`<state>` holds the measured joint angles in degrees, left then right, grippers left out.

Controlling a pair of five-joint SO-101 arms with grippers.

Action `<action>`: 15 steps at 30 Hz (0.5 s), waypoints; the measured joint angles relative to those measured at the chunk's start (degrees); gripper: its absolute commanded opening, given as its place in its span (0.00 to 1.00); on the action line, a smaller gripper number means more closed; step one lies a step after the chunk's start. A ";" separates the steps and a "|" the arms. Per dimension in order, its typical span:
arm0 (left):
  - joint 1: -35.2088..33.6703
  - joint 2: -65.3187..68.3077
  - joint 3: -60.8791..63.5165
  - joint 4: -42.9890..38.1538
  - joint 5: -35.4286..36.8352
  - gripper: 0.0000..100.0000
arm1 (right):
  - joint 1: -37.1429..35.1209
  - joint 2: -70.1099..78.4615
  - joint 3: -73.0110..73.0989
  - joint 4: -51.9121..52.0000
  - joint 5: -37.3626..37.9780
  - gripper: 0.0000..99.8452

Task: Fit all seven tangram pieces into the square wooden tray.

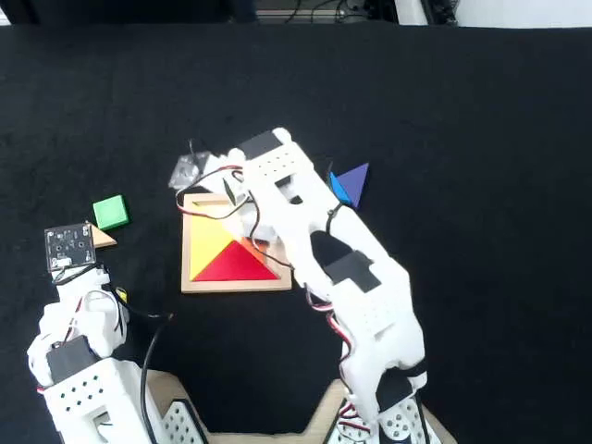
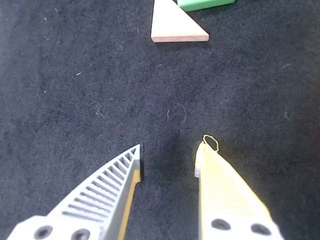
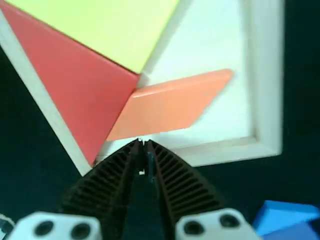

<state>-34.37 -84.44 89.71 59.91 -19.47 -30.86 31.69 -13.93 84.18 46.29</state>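
**Three pieces in the tray, four left to place**

The square wooden tray (image 1: 236, 285) sits near the middle of the black worktop (image 1: 462, 139). Inside it, a large yellow triangle (image 1: 211, 242) and a large red triangle (image 1: 239, 265) lie edge to edge. An orange parallelogram (image 3: 170, 105) rests beside them, one corner touching the point where the two triangles meet. Bare tray floor shows around the parallelogram, so I judge the task a little under half done.

My right end effector (image 3: 142, 146) hangs over the tray's rim just beside the parallelogram, its fingers pressed together and holding nothing.

The other pieces lie loose on the worktop. A green square (image 1: 110, 211) and a tan triangle (image 1: 102, 238) lie near each other, well left of the tray. My left end effector (image 2: 170, 155) hovers near them, fingers apart and empty. Just right of the tray lies a blue triangle (image 1: 353, 178) with a lighter blue shape touching it. I take these for two pieces, though I cannot tell.

My right arm covers the tray's upper right part from above. I cannot tell whether the parallelogram lies flat. A small greyish object (image 1: 188, 171) beyond the tray is hard to make out.
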 measured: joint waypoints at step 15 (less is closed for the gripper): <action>0.00 0.00 0.00 0.00 0.00 0.18 | -2.64 -1.76 1.85 -17.41 -2.64 0.01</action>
<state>-34.37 -84.44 89.71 59.91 -19.47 -33.49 29.93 -12.09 66.77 43.65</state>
